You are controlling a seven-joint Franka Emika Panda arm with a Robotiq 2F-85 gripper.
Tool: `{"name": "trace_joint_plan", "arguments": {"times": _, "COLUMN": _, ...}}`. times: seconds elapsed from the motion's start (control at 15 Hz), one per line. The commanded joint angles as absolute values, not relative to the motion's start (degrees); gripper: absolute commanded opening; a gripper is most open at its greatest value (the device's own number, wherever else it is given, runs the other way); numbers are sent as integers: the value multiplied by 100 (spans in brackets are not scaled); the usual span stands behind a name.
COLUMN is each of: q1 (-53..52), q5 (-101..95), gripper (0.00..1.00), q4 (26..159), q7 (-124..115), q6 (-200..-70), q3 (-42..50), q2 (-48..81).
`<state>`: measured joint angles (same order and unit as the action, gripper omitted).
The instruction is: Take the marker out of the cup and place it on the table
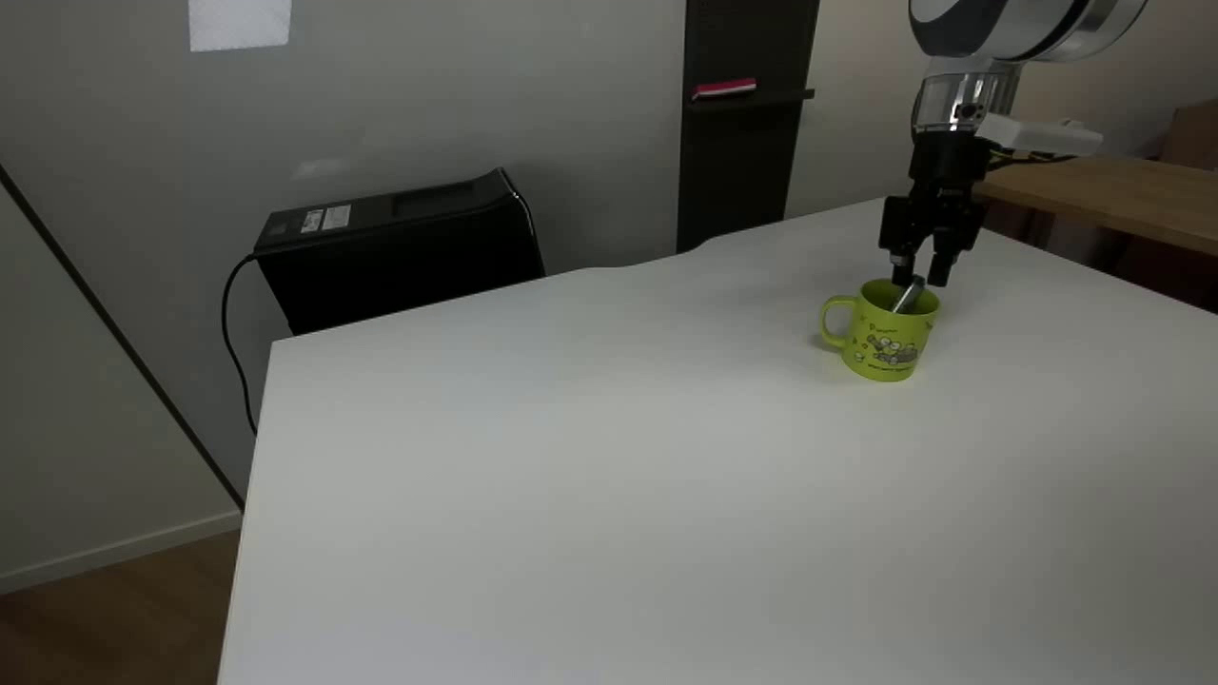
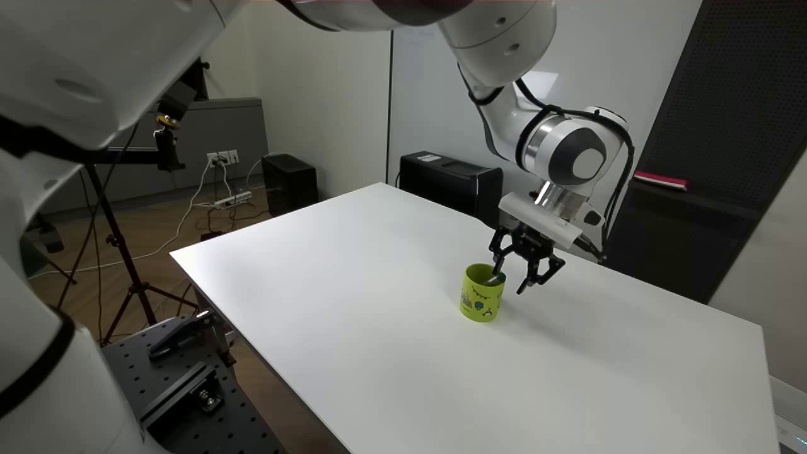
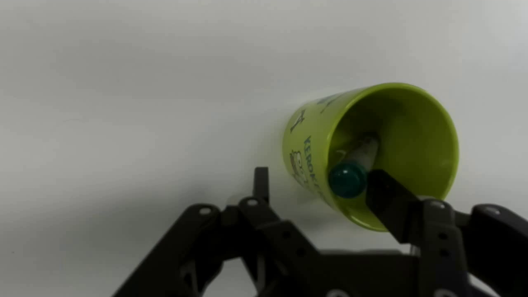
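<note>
cup [image 1: 885, 344] partly below hand [image 2: 509, 282]; open table [image 1: 571, 476] around

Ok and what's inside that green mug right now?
A marker leans in the mug, teal end uppermost. In the wrist view, a gripper finger and the marker itself cover parts of the interior, so I can't tell what lies beneath them.

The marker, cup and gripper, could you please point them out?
Marker [image 3: 353, 171], in the wrist view: on its teal end.
Cup [image 1: 883, 338], in an exterior view: on its outer wall.
Gripper [image 2: 508, 282], in an exterior view: midway between its fingertips.
</note>
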<state>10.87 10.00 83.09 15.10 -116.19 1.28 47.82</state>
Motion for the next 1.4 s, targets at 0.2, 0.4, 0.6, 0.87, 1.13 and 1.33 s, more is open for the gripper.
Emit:
{"name": "trace_joint_plan", "arguments": {"times": 0.2, "q1": 917, "q5": 643, "gripper": 12, "q4": 7925, "q7": 923, "q6": -11397, "q3": 246, "q2": 5053}}
{"name": "trace_joint_plan", "arguments": {"times": 0.4, "q1": 840, "q5": 411, "gripper": 0, "q4": 7718, "q7": 664, "q6": -11200, "q3": 344, "q2": 5241}}
{"name": "trace_joint_plan", "arguments": {"times": 0.6, "q1": 804, "q5": 306, "gripper": 2, "q4": 7467, "q7": 518, "q6": -10935, "q3": 371, "q2": 5343}}
{"name": "trace_joint_plan", "arguments": {"times": 0.87, "q1": 779, "q5": 252, "gripper": 47, "q4": 7375, "q7": 501, "q6": -10849, "q3": 346, "q2": 5344}}
{"name": "trace_joint_plan", "arguments": {"times": 1.13, "q1": 731, "q5": 178, "gripper": 73, "q4": 7432, "q7": 451, "q6": -10924, "q3": 360, "q2": 5257}}
{"name": "trace_joint_plan", "arguments": {"times": 1.33, "q1": 602, "q5": 101, "gripper": 95, "q4": 7674, "q7": 6, "q6": -11281, "q3": 495, "q2": 5014}}
